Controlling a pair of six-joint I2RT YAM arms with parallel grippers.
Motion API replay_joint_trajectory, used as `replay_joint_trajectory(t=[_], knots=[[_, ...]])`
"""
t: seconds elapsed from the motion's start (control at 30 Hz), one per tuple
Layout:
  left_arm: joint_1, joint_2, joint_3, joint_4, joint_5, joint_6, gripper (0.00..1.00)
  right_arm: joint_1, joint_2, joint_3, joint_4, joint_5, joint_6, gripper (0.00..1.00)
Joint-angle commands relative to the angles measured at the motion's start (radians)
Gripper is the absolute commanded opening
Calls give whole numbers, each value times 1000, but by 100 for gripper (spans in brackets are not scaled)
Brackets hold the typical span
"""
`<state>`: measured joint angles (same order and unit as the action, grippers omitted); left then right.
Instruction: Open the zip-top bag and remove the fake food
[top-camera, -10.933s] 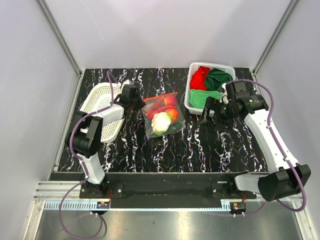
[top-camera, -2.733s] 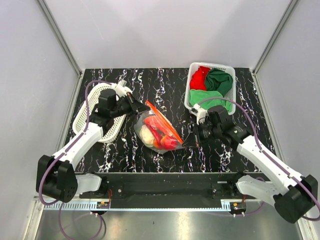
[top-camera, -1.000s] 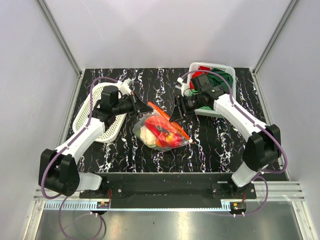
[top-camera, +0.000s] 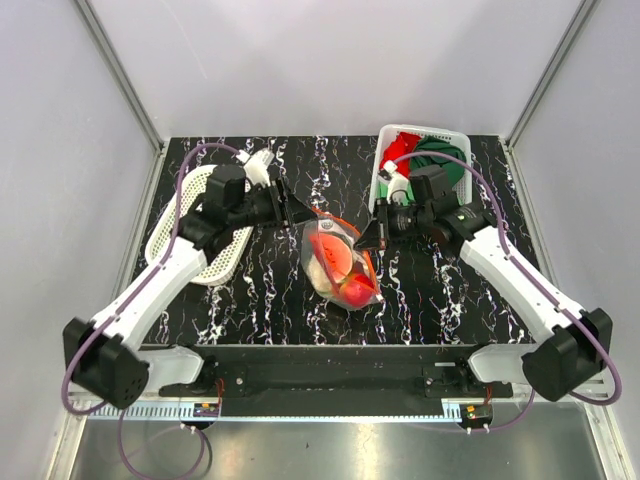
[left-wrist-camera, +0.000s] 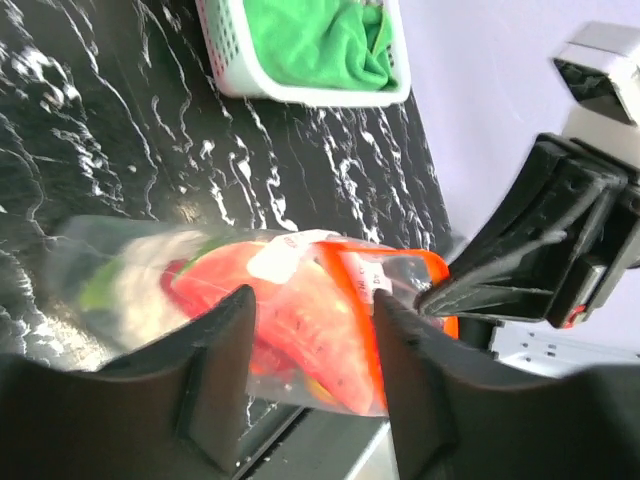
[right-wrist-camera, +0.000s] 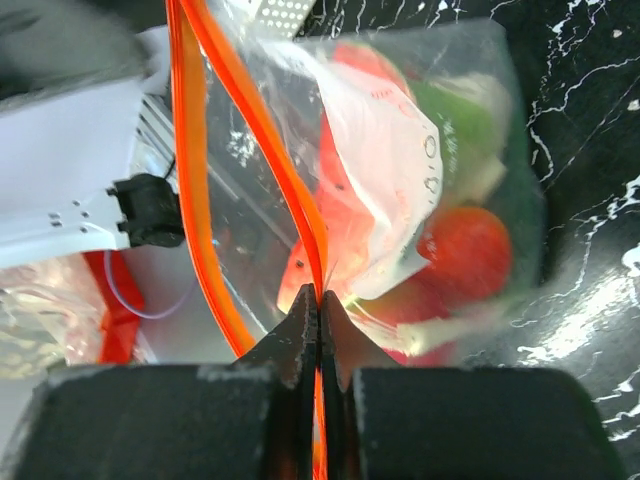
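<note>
The top view looks steeply down from above and behind the arm bases, which sit at the frame's bottom edge, and takes in the whole table (top-camera: 440, 290) from afar. The left wrist view sits low and near, facing across the table toward the cloth basket (left-wrist-camera: 300, 92) at upper centre, with the left gripper (left-wrist-camera: 312, 305) blurred along the bottom. The right wrist view is closest, facing the zip-top bag (right-wrist-camera: 400, 200), which fills the frame above the right gripper (right-wrist-camera: 320, 300). All three views share the bag; the top and left wrist views also share the basket.
</note>
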<state>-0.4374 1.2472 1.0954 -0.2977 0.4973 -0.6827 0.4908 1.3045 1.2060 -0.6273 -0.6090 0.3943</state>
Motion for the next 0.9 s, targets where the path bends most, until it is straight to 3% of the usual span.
replay_joint_trajectory(t=[0.0,0.17,0.33,0.67,0.87], knots=[[-73,-167,96,-8,-175,72,56,6,-48,-39,72,25,98,0],[-174,-120,139,-37,-141,-93,43,5,-53,-100,132,2,147,0],[-273,-29,156,-188,-224,-241,29,8,-70,-111,166,-1,181,0],[-363,136,235,-250,-327,-134,25,8,-129,-95,164,48,210,0],[-383,173,254,-400,-434,-69,29,8,-131,-92,167,49,209,0]])
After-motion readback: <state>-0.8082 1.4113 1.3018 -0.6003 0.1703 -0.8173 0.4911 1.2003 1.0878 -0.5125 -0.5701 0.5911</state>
